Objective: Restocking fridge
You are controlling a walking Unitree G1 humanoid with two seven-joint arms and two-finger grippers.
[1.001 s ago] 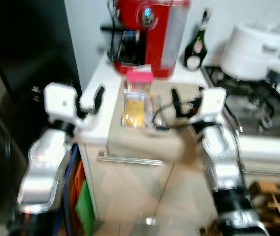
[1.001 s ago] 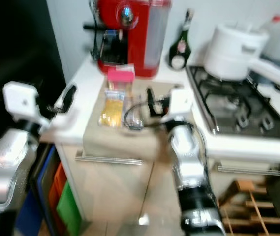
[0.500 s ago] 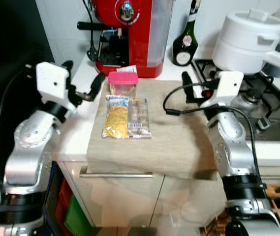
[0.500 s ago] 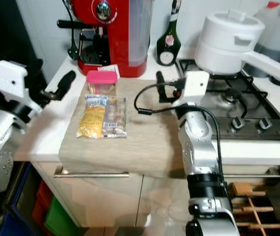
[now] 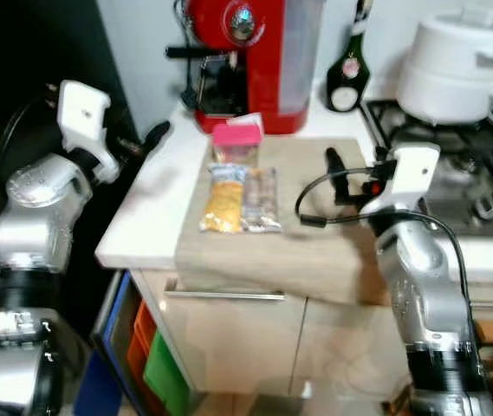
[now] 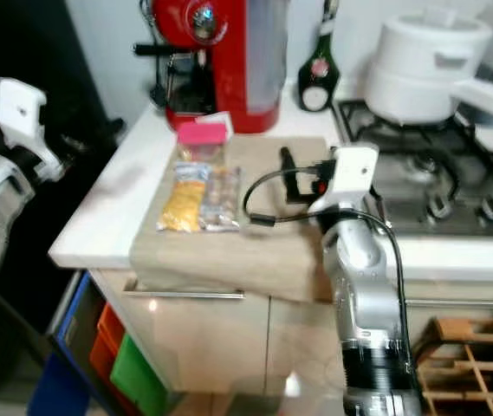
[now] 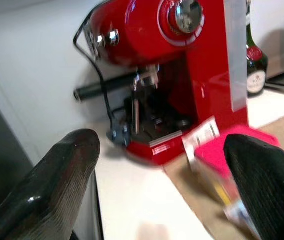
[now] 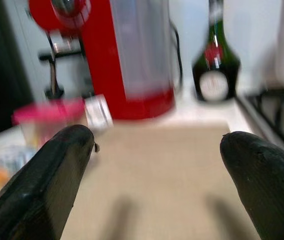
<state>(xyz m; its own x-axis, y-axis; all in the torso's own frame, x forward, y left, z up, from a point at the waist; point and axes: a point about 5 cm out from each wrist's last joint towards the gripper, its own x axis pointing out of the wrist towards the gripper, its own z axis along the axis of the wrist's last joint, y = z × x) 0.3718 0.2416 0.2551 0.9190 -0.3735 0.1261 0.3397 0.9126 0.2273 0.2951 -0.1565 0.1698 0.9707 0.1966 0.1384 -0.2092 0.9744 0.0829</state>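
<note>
On the worktop [image 5: 146, 230] before us, the stock to be put away lies untouched: a pink-lidded container [image 5: 236, 143] stands at the back of a beige cloth [image 5: 315, 251], and two snack packets, a yellow packet [image 5: 223, 198] and a clear packet [image 5: 262, 199], lie side by side just in front of it. We judge the restocking to be at its start; nothing is held and every item is yet to be picked up and carried to the fridge.

Our left claw [image 7: 156, 185] hovers above the white edge of the worktop, fingers apart and empty. Our right claw [image 8: 154, 175] hovers over the bare cloth beside the packets, fingers likewise apart.

Behind the items stand a red espresso machine [image 5: 250, 52] and a dark bottle [image 5: 348, 74]. A gas hob [image 6: 428, 178] carrying a white pot [image 6: 419, 65] adjoins the worktop. Coloured bins [image 5: 155, 368] sit below.
</note>
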